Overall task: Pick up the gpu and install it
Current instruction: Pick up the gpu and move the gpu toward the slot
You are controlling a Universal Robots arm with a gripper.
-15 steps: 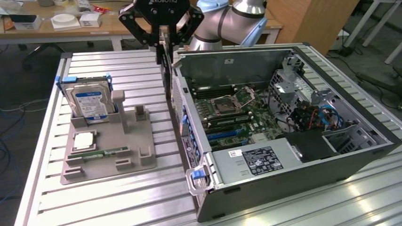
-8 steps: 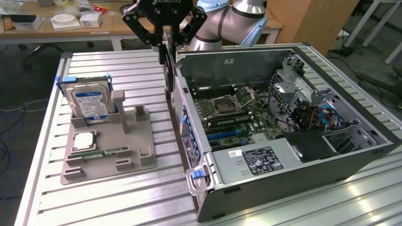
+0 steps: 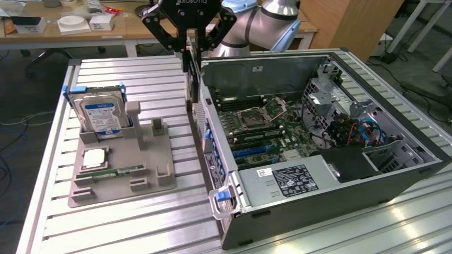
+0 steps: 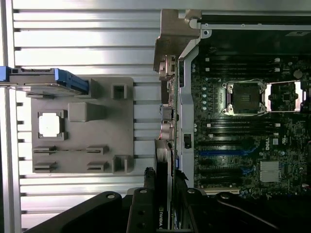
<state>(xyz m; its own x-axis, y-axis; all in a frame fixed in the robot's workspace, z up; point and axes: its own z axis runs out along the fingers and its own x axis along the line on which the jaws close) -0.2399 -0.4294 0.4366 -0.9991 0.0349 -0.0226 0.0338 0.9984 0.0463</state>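
Your gripper has its jaws pinching the gpu by its flat faces, so the card hangs edge-down between and below them (probably so it can meet a slot edge-first). Below the jaws is the computer case wall, with the motherboard to one side and the gray holder to the other.

light: bright, even, overhead | glare: table slats | shadow: dark inside computer case
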